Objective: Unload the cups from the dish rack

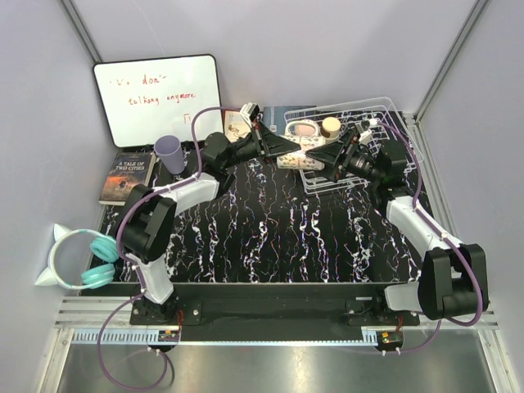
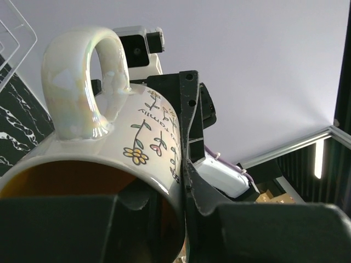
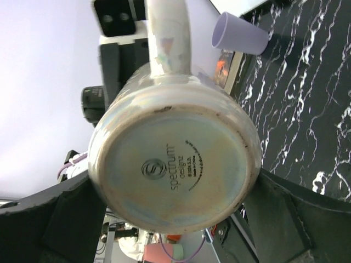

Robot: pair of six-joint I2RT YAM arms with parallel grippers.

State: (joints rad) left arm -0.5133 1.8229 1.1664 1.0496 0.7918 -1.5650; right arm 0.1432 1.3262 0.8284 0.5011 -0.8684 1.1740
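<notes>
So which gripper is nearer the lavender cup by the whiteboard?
Left. The left gripper is right of the lavender cup, at the dish rack's left edge; the right gripper is farther right, over the rack.

Robot lab booth: plain walls (image 1: 327,49), marble-print table (image 1: 270,237), aluminium mounting rail (image 1: 270,337).

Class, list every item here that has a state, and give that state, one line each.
left gripper: jaws shut on mug rim, one inside
mug: held by rim, base facing right gripper
right gripper: jaws wide around mug's base; grip unclear
lavender cup: upright, outside dish rack
cream cup: in dish rack
pink tumbler: in dish rack
book: closed, flat
whiteboard: written on, propped upright
</notes>
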